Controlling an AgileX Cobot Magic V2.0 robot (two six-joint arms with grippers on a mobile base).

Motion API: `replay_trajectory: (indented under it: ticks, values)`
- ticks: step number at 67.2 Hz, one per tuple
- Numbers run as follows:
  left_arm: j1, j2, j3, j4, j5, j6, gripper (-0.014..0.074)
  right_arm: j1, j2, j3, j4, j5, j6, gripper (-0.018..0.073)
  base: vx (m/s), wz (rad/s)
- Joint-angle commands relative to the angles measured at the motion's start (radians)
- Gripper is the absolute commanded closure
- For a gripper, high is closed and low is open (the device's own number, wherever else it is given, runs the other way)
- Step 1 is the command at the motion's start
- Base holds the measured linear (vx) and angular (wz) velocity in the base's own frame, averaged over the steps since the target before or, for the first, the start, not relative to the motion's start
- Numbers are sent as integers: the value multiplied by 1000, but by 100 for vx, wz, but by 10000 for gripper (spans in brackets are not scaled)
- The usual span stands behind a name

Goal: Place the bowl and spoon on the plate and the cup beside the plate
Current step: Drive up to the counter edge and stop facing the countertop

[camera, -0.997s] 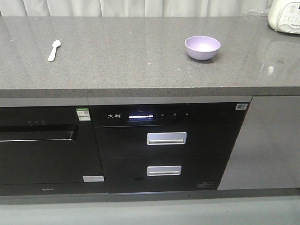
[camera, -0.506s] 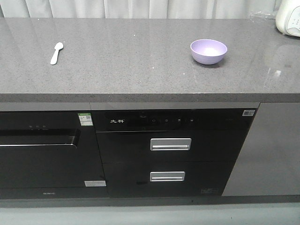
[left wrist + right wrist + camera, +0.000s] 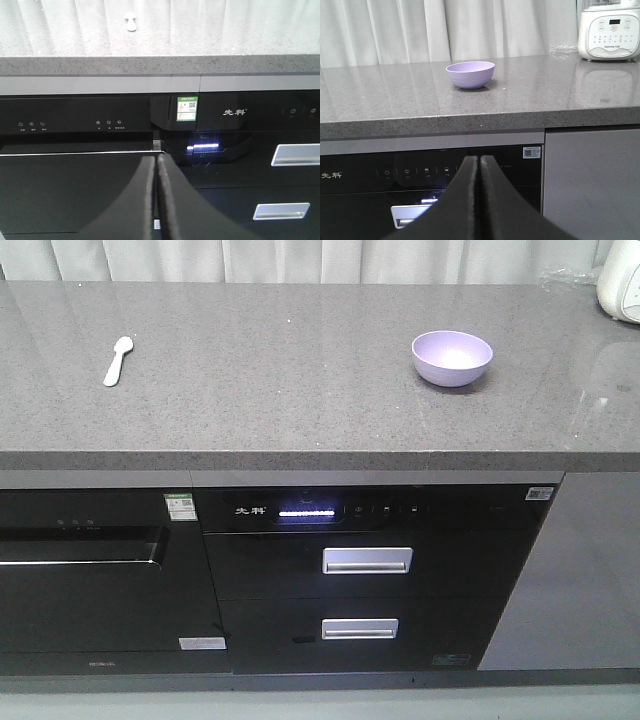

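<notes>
A lavender bowl (image 3: pixel 452 357) stands upright on the grey counter at the right; the right wrist view has the bowl (image 3: pixel 470 74) ahead. A pale spoon (image 3: pixel 117 360) lies on the counter at the far left, and the left wrist view catches the spoon (image 3: pixel 131 23) near its top edge. My left gripper (image 3: pixel 157 156) is shut with nothing in it, a little above the counter's height. My right gripper (image 3: pixel 480 158) is shut and empty too, above the counter's height. The plate and the cup are out of view.
The grey stone counter (image 3: pixel 300 390) runs the full width, with black built-in appliances and two silver drawer handles (image 3: pixel 366 560) beneath. A white kitchen appliance (image 3: pixel 609 31) stands at the back right corner. White curtains hang behind the counter.
The front view has shifted: counter, bowl and spoon sit slightly lower in frame than a second ago. The appliance's light strip went dark, then lit again. Bowl and spoon have not moved on the counter.
</notes>
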Motion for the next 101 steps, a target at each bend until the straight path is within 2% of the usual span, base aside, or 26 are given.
replay_trajectory:
  ticks: [1,101]
  values:
    - [-5,-14,-9,2,-69,-10,603,-1,-11,4,-6,-74,-10,562,6,0]
    - [-5,-14,-9,2,-69,-10,603,-1,-11,4,-6,-74,-10,562,6,-1]
